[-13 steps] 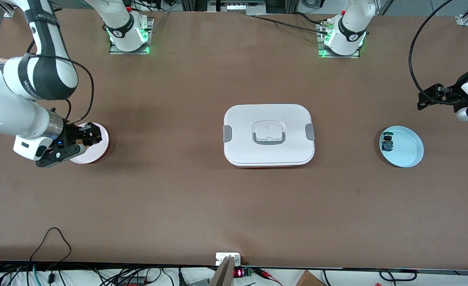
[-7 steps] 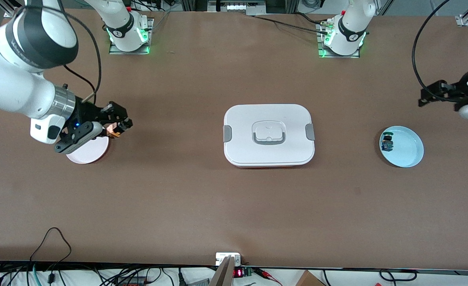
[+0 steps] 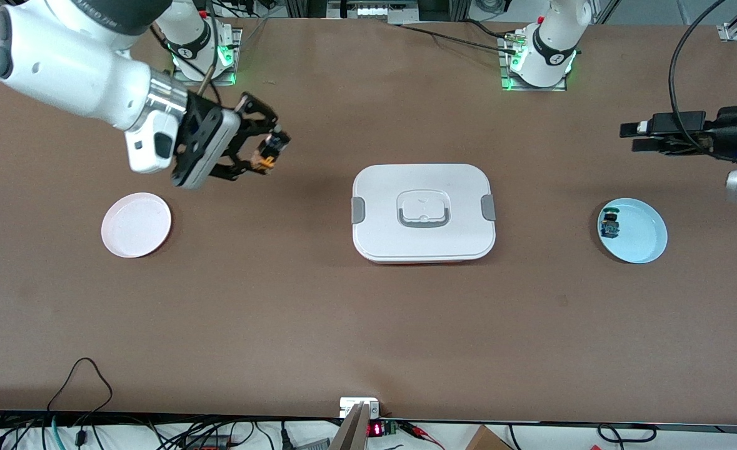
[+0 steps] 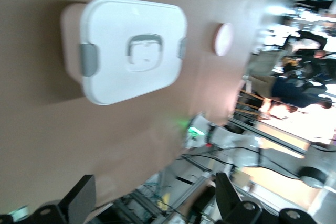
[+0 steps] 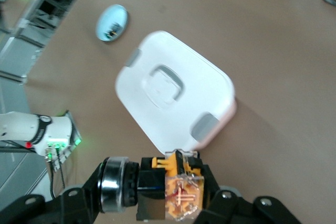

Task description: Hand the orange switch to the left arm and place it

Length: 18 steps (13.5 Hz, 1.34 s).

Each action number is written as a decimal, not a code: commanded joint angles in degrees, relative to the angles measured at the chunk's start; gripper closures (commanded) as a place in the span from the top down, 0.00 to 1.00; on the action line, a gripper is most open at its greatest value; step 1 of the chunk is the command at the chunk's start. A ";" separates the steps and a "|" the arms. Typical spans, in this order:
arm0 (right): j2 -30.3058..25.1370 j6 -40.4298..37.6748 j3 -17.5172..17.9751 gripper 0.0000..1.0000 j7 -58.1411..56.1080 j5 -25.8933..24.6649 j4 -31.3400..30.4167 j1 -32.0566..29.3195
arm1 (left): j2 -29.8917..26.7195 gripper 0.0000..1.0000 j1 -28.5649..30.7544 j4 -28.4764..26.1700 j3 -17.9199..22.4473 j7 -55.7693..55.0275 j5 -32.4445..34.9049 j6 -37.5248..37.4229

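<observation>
Right pincer up in the air with the orange switch, left one turning off to the side

Front view: the right pincer (image 3: 267, 152) is clamped on the orange switch (image 3: 268, 154), up over bare desk (image 3: 368, 325) between the pink plate (image 3: 136, 225) and the box (image 3: 423, 212). The left pincer (image 3: 640, 135) is moving over the desk near the blue plate (image 3: 634, 230), which has a little blue switch (image 3: 609, 225) on it; can't tell from here how it's set. Left wrist view: its two fingers (image 4: 81, 203) are spread wide with nothing between them, box (image 4: 131, 48) out ahead. Right wrist view: the orange switch (image 5: 178, 190) sits pinched tight between the pads, box (image 5: 176, 95) just ahead of it.
</observation>
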 commanded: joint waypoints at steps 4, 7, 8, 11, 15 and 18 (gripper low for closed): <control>0.75 1.41 0.50 0.00 -26.02 17.23 -0.38 3.91 | 1.34 1.00 -1.12 -10.81 -1.78 -2.18 -26.62 0.85; 1.19 1.07 0.50 0.00 -38.87 26.20 -2.22 4.44 | -0.67 1.00 -1.65 -10.74 -6.78 -14.44 -28.05 8.03; 1.19 1.24 0.50 0.00 -42.22 27.70 -2.49 4.44 | -1.63 1.00 -1.65 -11.00 -8.89 -16.23 -28.06 11.63; 2.15 1.59 0.42 0.00 -48.82 32.70 -2.58 4.71 | -4.09 1.00 -1.65 -14.75 -16.53 -16.86 -30.49 23.48; 3.04 5.96 0.41 0.00 -58.49 45.45 -5.38 6.81 | -6.48 1.00 -1.57 -18.21 -25.77 -15.89 -36.13 38.27; 3.21 11.06 0.41 0.00 -63.95 52.31 -6.09 8.74 | -6.56 1.00 -1.57 -18.12 -27.10 -13.88 -36.41 40.05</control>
